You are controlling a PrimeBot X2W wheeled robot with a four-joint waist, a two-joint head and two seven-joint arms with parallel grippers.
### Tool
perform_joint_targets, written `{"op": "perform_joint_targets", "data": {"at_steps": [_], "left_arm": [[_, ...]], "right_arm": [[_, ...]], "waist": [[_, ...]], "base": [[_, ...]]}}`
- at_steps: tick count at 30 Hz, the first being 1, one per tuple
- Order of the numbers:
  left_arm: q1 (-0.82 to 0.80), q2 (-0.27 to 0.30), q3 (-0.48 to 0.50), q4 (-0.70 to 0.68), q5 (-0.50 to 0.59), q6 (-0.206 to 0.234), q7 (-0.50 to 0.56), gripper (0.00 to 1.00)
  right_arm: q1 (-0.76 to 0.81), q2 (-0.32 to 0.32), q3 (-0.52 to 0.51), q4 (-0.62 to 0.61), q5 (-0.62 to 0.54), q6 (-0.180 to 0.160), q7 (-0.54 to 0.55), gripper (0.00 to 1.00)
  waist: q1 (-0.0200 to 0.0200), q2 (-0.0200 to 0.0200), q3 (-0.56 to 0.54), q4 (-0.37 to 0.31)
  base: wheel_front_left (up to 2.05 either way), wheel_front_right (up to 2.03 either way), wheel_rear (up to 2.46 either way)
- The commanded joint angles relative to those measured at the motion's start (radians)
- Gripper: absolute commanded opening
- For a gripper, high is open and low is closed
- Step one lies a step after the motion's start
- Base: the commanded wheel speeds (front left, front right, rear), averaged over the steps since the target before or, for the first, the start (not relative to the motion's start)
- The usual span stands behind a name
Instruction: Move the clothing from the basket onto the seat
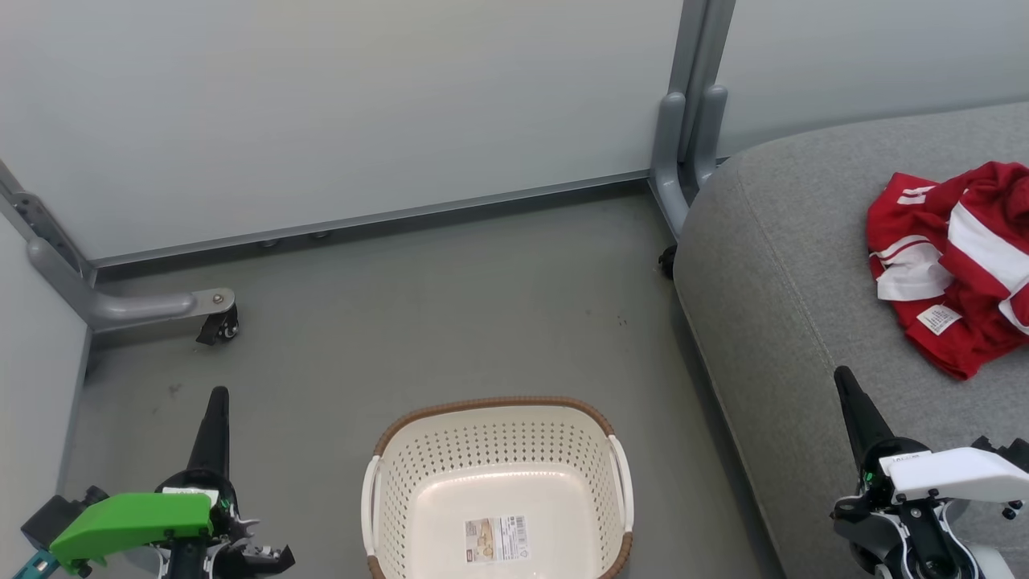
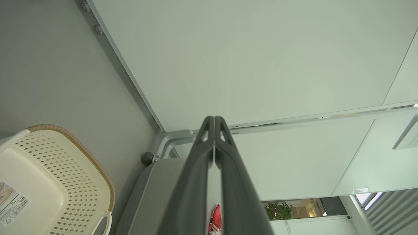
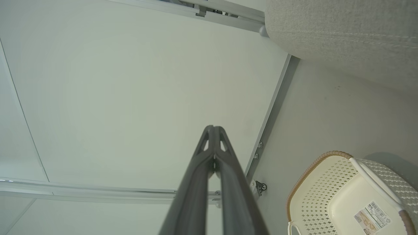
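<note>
Head view puts the left claw [image 1: 217, 396] at the lower left, its two long dark fingers pressed together into a single point with nothing between them. The right claw [image 1: 842, 374] at the lower right is closed the same way and also holds nothing. Its tip shows against the near edge of the large grey woven-fabric sofa seat [image 1: 772, 265].

Beyond the right claw and off to its right, the soft red sports clothing with white stripes [image 1: 965, 265] lies in a crumpled heap on the seat. A white label faces up, and the picture's edge cuts off part of the heap. The clothing is apart from both claws.

Between the two claws, the rounded cream plastic laundry basket with perforated walls and a brown woven-look rim [image 1: 490, 401] stands on the grey floor [image 1: 450, 305], close beside the seat. A printed paper sticker [image 1: 497, 537] lies on its bare bottom.

Left wrist view shows the left claw's fingers [image 2: 196, 182] meeting at their tips. The basket [image 2: 81, 147] sits to the claw's left, the seat [image 2: 156, 189] lies under the fingers, and a red sliver of clothing [image 2: 215, 217] shows through the slit low between them.

Right wrist view shows the right claw's fingers [image 3: 235, 195] touching at the tips in front of a pale wall panel [image 3: 130, 81]. The basket [image 3: 320, 182] is to the claw's lower right and the seat [image 3: 343, 32] to its upper right.
</note>
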Motion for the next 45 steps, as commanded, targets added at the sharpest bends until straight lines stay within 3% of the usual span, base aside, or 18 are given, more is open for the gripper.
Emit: {"op": "perform_joint_targets", "data": {"at_steps": [1,20,45], "left_arm": [[-0.024,0.005,0.005,0.002,-0.024,-0.005,0.005,0.00],[-0.057,0.000,0.024,0.029,-0.149,-0.014,0.044,0.00],[-0.056,-0.008,0.033,0.029,-0.134,-0.013,0.052,0.00]], "right_arm": [[-0.016,-0.004,-0.005,0.003,0.023,0.000,0.006,0.00],[-0.039,0.000,-0.023,0.031,0.158,0.000,0.047,0.00],[-0.039,0.008,-0.033,0.031,0.144,0.000,0.055,0.00]], "waist": [[0.0000,0.0013,0.001,0.000],[0.0000,0.0015,0.011,0.001],[0.0000,0.0015,0.011,0.001]], "base": [[0.00,0.00,0.00],[0.00,0.00,0.00],[0.00,0.00,0.00]]}}
